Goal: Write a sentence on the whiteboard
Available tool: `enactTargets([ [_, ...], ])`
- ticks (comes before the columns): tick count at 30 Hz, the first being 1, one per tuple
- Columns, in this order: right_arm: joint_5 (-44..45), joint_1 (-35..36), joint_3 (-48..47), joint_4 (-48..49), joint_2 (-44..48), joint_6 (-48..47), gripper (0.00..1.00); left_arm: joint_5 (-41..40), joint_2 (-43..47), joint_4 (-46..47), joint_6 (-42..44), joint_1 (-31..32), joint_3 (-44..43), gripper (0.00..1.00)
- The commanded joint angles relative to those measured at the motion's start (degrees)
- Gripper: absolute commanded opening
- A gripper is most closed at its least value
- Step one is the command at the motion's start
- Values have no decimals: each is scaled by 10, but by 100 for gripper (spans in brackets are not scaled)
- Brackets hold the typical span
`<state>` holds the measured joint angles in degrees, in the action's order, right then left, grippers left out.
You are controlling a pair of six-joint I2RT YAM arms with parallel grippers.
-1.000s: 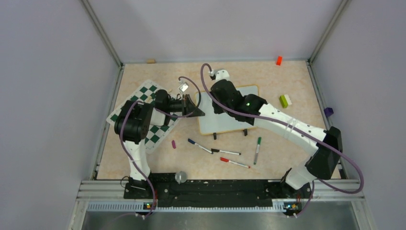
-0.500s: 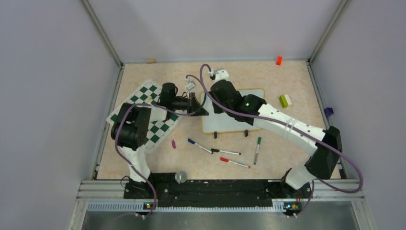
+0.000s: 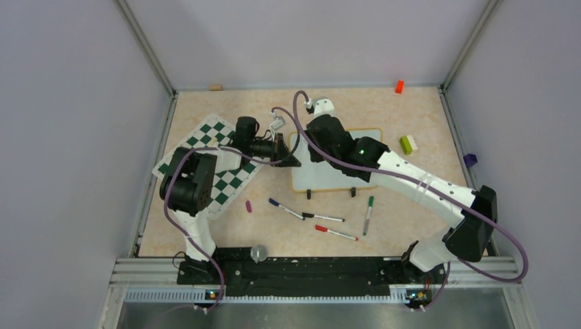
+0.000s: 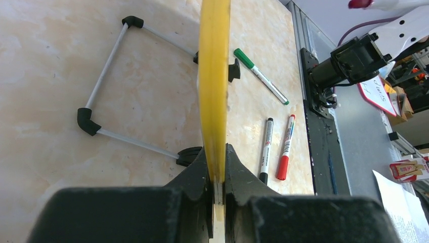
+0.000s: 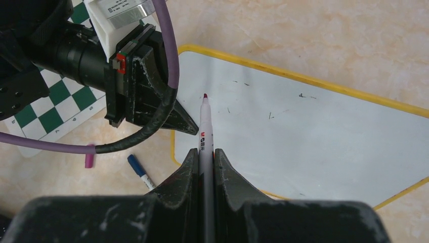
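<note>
- Opening stroke of the writing step, by all appearances: whiteboard [image 3: 332, 179] on the table between the two arms, just beside the chessboard mat [image 3: 209, 168], white face bare but for faint specks, no sentence on it yet.
- Clenched on the board's yellow frame at its left end: left gripper [image 4: 217, 154], pinning the board in place.
- Clamped tight in the right gripper [image 5: 205, 152]: an uncapped marker [image 5: 204, 124], dark-red tip over the board's upper-left corner. Impossible to tell whether it is touching the surface or just above it.
- Likely called for next: bring the tip down to the surface if not already there, then pull the first letter rightward under light, even pressure, with the frame kept pinned.
- Shown only by the left wrist view: board seen edge-on, wire stand [image 4: 87, 121] clipped to its long edge, green marker [image 4: 261, 77], black marker [image 4: 266, 149] and red marker [image 4: 286, 147] lying beyond. Flat or tilted, hard to say.
- Shown only by the right wrist view: exact place of the tip and the blank writing face.
- Shown only from above: whole layout, with both wrists crowded over the board's left end.
</note>
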<state>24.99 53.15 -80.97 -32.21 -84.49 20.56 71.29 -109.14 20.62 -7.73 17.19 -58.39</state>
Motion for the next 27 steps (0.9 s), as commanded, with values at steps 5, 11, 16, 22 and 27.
enactTargets([
  [5, 15, 6, -16, 28, -19, -9, 0, 6, -6, -35, 25, -1, -8, 0],
  [11, 16, 6, -34, 28, -42, -14, 0, 7, -5, -33, 24, -2, -6, 0],
  [16, 19, 6, -45, 28, -55, -17, 0, 8, -5, -32, 24, -2, -6, 0],
  [22, 22, 6, -55, 30, -63, -21, 0, 8, -4, -32, 24, -2, -6, 0],
  [27, 28, 6, -61, 29, -74, -25, 0, 8, -4, -31, 25, -2, -5, 0],
])
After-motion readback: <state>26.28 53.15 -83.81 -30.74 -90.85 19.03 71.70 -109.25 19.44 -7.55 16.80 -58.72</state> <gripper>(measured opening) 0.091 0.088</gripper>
